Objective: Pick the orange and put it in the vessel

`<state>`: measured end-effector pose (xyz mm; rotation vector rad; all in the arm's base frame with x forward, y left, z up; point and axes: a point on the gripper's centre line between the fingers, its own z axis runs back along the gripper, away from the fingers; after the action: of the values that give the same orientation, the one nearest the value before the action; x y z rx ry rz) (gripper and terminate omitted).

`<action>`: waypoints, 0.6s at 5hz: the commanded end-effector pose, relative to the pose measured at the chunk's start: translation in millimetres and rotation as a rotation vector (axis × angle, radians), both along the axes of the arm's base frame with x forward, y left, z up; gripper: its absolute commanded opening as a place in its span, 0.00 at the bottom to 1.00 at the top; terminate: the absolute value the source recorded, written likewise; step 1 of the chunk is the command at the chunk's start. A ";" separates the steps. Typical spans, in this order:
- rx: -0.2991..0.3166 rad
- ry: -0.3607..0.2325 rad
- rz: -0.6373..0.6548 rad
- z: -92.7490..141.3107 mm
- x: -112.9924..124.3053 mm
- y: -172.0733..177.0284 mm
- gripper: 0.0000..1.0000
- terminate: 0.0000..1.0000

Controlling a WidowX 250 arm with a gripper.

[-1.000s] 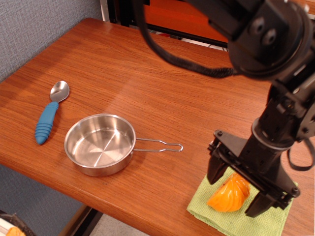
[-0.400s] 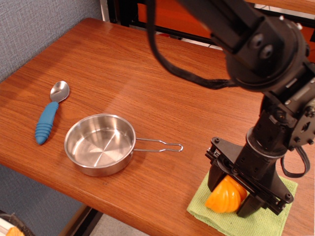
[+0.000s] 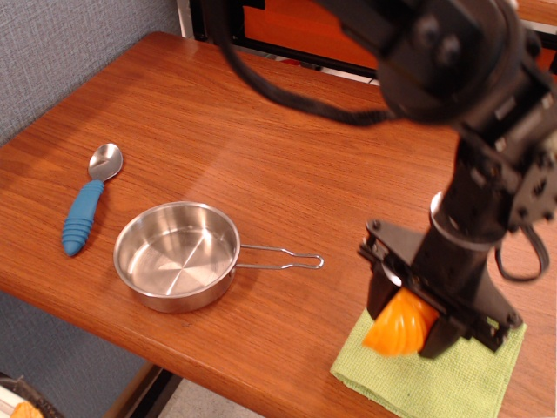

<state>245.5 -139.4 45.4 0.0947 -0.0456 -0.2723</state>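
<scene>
Over the green cloth (image 3: 452,383) at the table's near right corner, your gripper (image 3: 406,324) has its fingers clamped on the orange (image 3: 399,326).

You see the orange pinched between the two black fingers, its ridged face turned toward the camera and its lower edge right at the cloth; whether it touches the fabric cannot be told. To your left on the wooden table (image 3: 287,148) sits the pan (image 3: 177,254), well apart from the gripper, bare steel inside, its looped wire handle pointing right toward the cloth. Farther left, beside the pan but not touching it, lies the spoon (image 3: 90,200), blue handle toward the near edge and bowl away.
</scene>
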 end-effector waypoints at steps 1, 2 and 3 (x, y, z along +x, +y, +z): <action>-0.002 -0.115 0.167 40.9 8.4 47.4 0.00 0.00; -0.052 -0.133 0.259 42.0 -2.0 82.3 0.00 0.00; -0.035 -0.133 0.396 41.5 -13.6 114.5 0.00 0.00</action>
<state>235.3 -25.5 77.1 0.0951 -0.1154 0.1285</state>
